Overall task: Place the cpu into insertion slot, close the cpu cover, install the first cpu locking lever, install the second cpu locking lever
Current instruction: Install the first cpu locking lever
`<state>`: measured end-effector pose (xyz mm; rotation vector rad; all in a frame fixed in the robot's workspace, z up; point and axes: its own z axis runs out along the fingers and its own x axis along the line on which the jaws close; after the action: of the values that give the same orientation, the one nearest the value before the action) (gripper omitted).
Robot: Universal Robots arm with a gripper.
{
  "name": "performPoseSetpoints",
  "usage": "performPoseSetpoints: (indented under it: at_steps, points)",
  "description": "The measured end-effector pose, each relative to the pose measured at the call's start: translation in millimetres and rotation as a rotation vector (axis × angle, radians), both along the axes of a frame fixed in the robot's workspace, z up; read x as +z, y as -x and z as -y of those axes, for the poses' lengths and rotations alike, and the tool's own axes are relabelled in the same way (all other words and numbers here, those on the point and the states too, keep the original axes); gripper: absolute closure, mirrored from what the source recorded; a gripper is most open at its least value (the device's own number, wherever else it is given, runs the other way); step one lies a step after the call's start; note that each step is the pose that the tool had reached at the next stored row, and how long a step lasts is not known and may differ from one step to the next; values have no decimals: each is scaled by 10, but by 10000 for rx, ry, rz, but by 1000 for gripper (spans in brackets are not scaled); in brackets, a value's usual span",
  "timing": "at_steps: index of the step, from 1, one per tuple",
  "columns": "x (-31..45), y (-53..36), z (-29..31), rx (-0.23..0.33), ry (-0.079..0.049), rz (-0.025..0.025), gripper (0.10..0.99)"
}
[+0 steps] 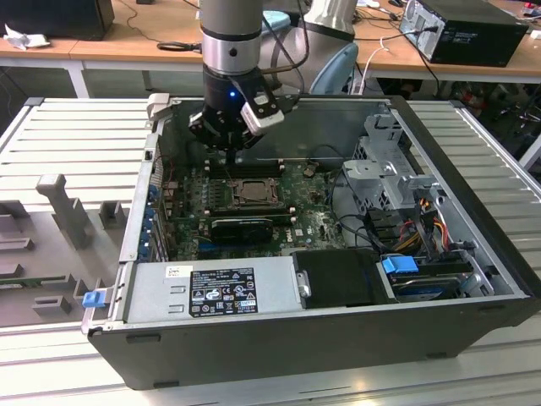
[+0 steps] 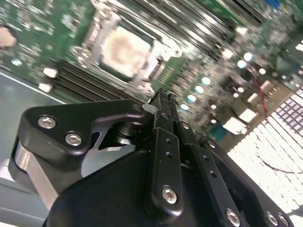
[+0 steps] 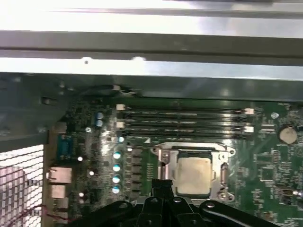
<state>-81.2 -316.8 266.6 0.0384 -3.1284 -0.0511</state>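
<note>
The cpu (image 3: 194, 175) lies flat in the insertion slot (image 1: 251, 193), its pale metal top facing up in both wrist views (image 2: 125, 47). The cpu cover (image 3: 222, 176) lies down around it as a silver frame, the chip showing through its window. A thin locking lever (image 3: 189, 144) runs along the socket's edge beside the memory slots. My gripper (image 1: 231, 152) hangs above the board just behind the socket, over the black memory slots (image 3: 184, 120). Its black fingertips (image 2: 163, 100) are pressed together with nothing between them.
The green motherboard (image 1: 317, 224) sits inside an open tower case (image 1: 406, 334). At the front stands a power supply (image 1: 211, 292), and a drive cage (image 1: 385, 173) with cables fills the exterior view's right. A grey slatted table (image 1: 76, 144) surrounds the case.
</note>
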Motion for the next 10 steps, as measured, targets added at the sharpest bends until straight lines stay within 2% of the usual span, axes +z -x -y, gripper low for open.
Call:
performPoseSetpoints:
  at_steps: [1, 3, 4, 10]
  points:
    - [-2, 58, 0, -1, -3, -1, 980]
    - [-11, 239, -4, 3, -6, -1, 980]
    - [-19, 275, -13, 3, -9, 2, 980]
    - [-62, 313, -161, 5, -6, 0, 980]
